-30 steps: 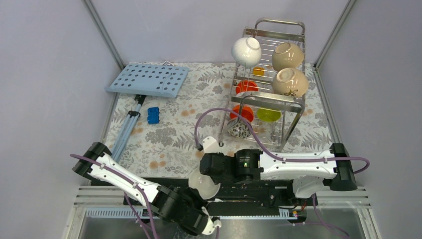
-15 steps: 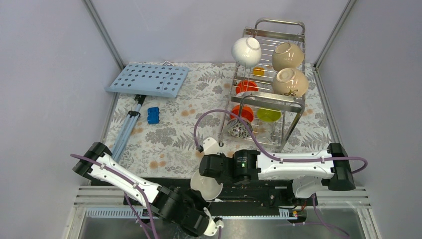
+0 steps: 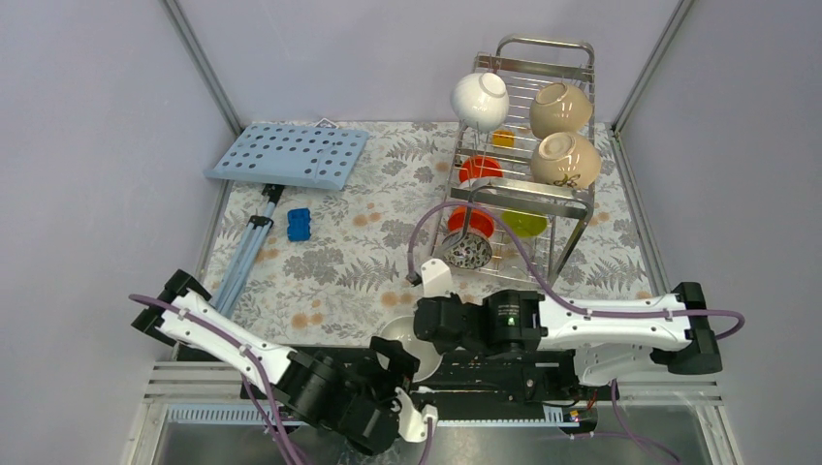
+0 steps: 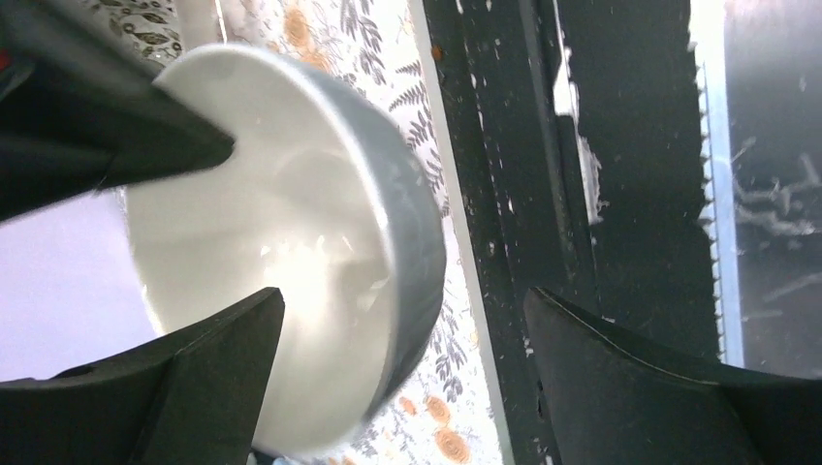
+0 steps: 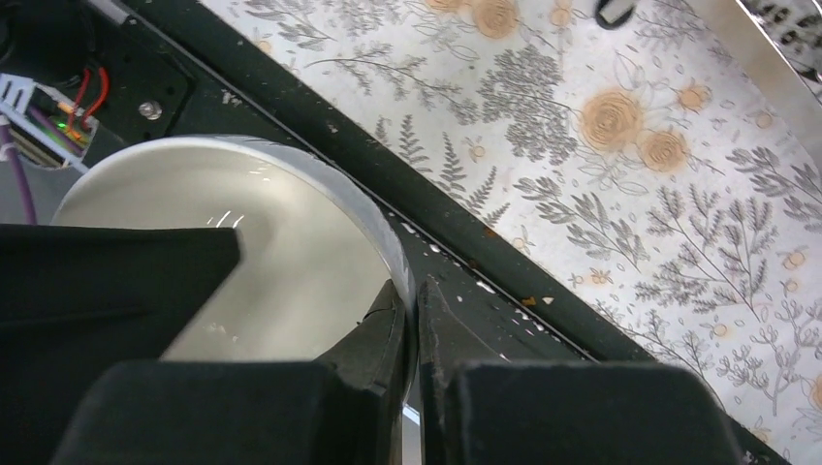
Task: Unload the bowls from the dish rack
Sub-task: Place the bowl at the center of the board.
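A glossy white bowl [image 3: 395, 335] hangs at the table's near edge, over the black base rail. My right gripper [image 3: 419, 334] is shut on its rim; the right wrist view shows both fingers [image 5: 393, 325] pinching the bowl's [image 5: 262, 242] thin wall. My left gripper [image 4: 402, 295] stands wide open astride the same bowl [image 4: 291, 223], one finger inside and the other clear of the outer wall. The dish rack [image 3: 545, 44] at the back right holds a white bowl [image 3: 480, 97], two cream bowls [image 3: 560, 108], orange-red bowls [image 3: 480, 170], a lime-green bowl [image 3: 523, 223] and a speckled bowl [image 3: 468, 252].
A light-blue perforated board [image 3: 289, 155] lies at the back left, with a small blue block [image 3: 299, 225] and a folded metal stand [image 3: 247, 252] in front of it. The flowered cloth [image 3: 359, 252] spreads between them and the rack. Grey walls close in both sides.
My left gripper has opened and let go of the white bowl. My right gripper has shut on its rim and carried it a little to the right.
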You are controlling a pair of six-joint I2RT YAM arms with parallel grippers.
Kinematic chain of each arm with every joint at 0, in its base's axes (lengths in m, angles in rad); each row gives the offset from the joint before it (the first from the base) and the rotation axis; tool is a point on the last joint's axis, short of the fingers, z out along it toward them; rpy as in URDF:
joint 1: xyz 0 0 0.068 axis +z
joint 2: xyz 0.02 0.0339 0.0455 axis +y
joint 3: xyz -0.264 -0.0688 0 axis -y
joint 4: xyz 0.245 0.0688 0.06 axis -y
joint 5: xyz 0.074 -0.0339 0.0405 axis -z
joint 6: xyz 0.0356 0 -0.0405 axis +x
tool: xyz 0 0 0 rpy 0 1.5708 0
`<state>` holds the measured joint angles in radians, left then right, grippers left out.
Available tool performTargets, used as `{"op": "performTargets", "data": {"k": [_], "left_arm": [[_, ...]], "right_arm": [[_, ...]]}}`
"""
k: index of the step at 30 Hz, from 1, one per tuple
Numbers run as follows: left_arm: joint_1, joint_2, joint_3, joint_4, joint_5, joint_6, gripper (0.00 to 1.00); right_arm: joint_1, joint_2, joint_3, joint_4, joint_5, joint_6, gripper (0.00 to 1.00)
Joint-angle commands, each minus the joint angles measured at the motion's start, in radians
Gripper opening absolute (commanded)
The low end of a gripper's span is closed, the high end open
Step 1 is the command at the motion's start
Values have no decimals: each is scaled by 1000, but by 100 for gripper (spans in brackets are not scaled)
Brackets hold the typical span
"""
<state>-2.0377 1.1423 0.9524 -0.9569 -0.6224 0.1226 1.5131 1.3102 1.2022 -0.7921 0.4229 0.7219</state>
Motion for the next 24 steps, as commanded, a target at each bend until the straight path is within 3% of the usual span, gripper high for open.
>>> {"op": "performTargets", "data": {"k": [1,10,15,19,21,24], "left_arm": [[-6,-78,66,54,-66,-113,99],[-7,-193,51,184,-154,-179,99],[4,-181,104,212,-256,-299,99],[22,-244,80,366,-338,-419,99],[95,-300,36,472,-259,-458,99],[339,-332,22,495,-111,-629,99]], "right_arm": [[9,-94,-62,9,119,98,0],[9,-209,-184,-30,206,219,0],[9,-249,-228,-19,231,246,0],[9,-243,-228,-21,248,251,0],[8,-232,-222,-21,256,250,0],[9,-222,-223,-14,262,253,0]]}}
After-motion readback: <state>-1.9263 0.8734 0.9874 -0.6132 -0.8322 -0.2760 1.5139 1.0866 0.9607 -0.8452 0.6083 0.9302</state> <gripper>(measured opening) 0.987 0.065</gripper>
